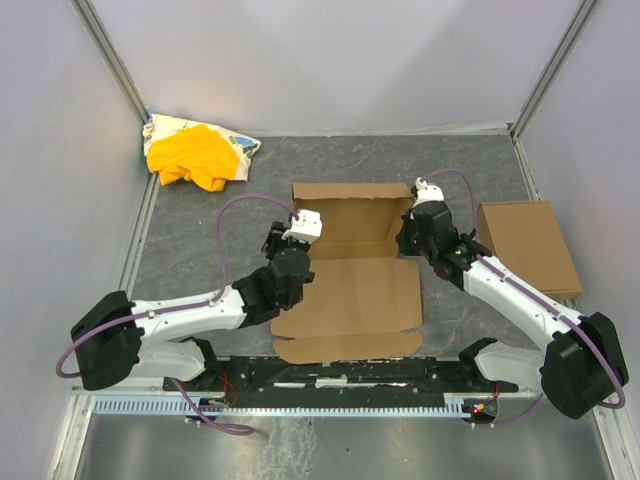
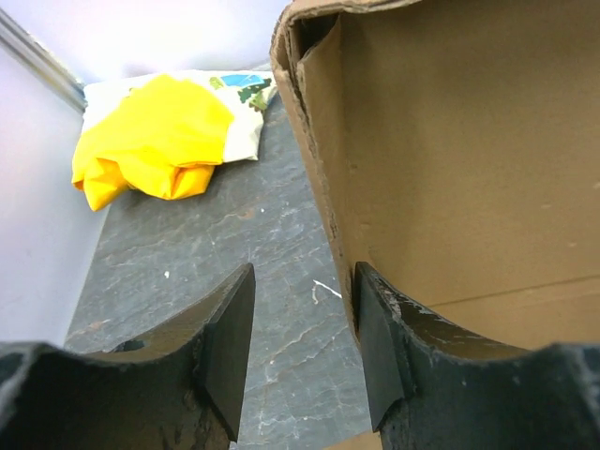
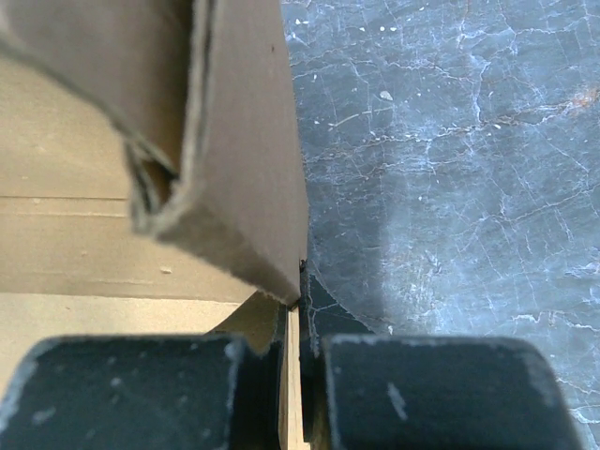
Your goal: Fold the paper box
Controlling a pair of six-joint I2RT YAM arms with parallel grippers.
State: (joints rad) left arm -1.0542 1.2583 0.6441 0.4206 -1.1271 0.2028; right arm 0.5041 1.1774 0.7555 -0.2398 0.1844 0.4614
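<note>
- While half-folded, the paper box point(image 1: 355, 290) lies on the desk point(image 1: 190, 240) between both arms, rear and side walls raised.
- Left jaws: spread apart, gripping nothing, just outside the box's left wall.
- Right jaws: pinched closed on the box's right wall.

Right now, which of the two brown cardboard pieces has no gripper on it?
The smaller cardboard rectangle, flat at far right; the right gripper pinches the flapped paper box.
</note>
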